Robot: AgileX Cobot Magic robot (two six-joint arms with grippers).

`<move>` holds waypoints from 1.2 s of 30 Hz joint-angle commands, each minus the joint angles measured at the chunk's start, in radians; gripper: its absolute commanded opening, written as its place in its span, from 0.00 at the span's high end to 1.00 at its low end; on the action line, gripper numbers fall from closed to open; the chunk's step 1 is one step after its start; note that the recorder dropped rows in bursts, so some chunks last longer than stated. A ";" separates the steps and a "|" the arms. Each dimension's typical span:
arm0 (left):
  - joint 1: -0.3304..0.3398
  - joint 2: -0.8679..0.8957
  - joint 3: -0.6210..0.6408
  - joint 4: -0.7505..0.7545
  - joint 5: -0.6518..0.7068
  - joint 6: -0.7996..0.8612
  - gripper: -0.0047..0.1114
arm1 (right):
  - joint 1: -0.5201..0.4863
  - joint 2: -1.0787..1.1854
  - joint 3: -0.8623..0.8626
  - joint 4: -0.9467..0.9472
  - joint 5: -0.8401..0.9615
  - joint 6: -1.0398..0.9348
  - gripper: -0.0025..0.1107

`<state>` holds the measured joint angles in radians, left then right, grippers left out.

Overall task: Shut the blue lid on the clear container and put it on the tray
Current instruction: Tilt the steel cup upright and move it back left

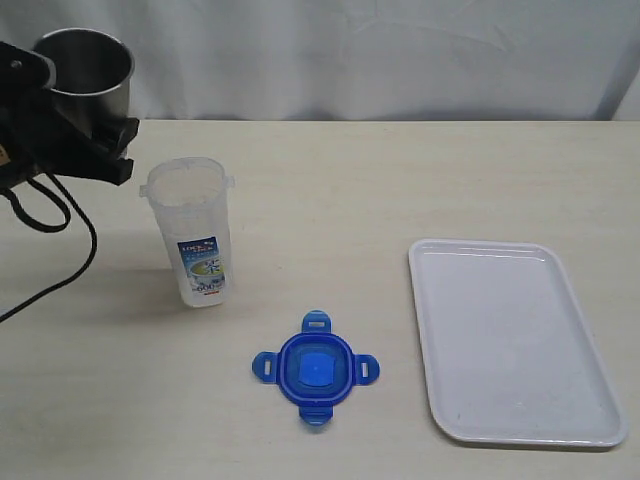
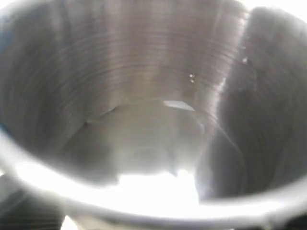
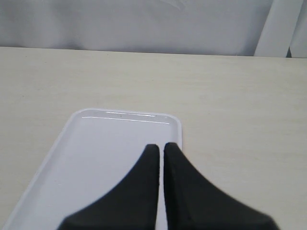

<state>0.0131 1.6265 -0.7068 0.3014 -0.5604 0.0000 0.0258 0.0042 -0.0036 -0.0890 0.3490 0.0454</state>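
The lid (image 1: 315, 368) lies flat between container (image 1: 192, 232) and tray (image 1: 500, 330). The right claw (image 3: 161, 147) is pressed together; the left claw (image 1: 108, 150) holds the metal cup (image 1: 85, 65). We should spread the right wide and grip the lid level.

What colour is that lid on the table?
The lid is bright blue; the exterior view shows it best.

I see the container (image 1: 196, 232) standing upright with its top open: tall, narrow and clear, with a blue-and-white label low on its side. At 4 o'clock from it, well apart, the lid (image 1: 315, 368) lies flat, bright blue and rounded-square, its 4 tabs splayed outward. At 3 o'clock from the lid lies the tray (image 1: 510, 340), white, flat and low-rimmed.
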 commanded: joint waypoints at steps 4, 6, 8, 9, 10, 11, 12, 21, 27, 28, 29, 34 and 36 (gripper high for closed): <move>0.055 0.122 -0.098 -0.026 -0.032 -0.165 0.96 | 0.001 -0.004 0.004 -0.005 -0.003 0.000 0.94; 0.086 0.179 -0.124 -0.024 -0.058 -0.182 0.96 | 0.001 -0.004 0.004 -0.005 -0.003 0.000 0.94; 0.121 0.231 -0.151 -0.002 -0.080 -0.216 0.96 | 0.001 -0.004 0.004 -0.005 -0.003 0.000 0.94; 0.139 0.261 -0.165 0.024 -0.097 -0.240 0.96 | 0.001 -0.004 0.004 -0.005 -0.003 0.000 0.94; 0.156 0.291 -0.179 0.052 -0.124 -0.271 0.96 | 0.001 -0.004 0.004 -0.005 -0.003 0.000 0.94; 0.169 0.315 -0.189 0.076 -0.155 -0.298 0.96 | 0.001 -0.004 0.004 -0.005 -0.003 0.000 0.94; 0.184 0.345 -0.203 0.112 -0.185 -0.338 0.96 | 0.001 -0.004 0.004 -0.005 -0.003 0.000 0.94; 0.220 0.537 -0.344 0.213 -0.191 -0.337 0.96 | 0.001 -0.004 0.004 -0.005 -0.003 0.000 0.94; 0.220 0.601 -0.379 0.211 -0.201 -0.337 0.96 | 0.001 -0.004 0.004 -0.005 -0.003 0.000 0.94; 0.220 0.604 -0.379 0.211 -0.201 -0.337 0.96 | 0.001 -0.004 0.004 -0.005 -0.003 0.000 0.94; 0.220 0.610 -0.382 0.211 -0.203 -0.337 0.96 | 0.001 -0.004 0.004 -0.005 -0.003 0.000 0.94; 0.220 0.643 -0.383 0.213 -0.258 -0.337 0.96 | 0.001 -0.004 0.004 -0.005 -0.003 0.000 0.94; 0.220 0.670 -0.383 0.213 -0.305 -0.336 0.96 | 0.001 -0.004 0.004 -0.005 -0.003 0.000 0.94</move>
<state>0.2318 2.2752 -1.0774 0.5191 -0.7533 -0.3377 0.0258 0.0042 -0.0036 -0.0890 0.3490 0.0454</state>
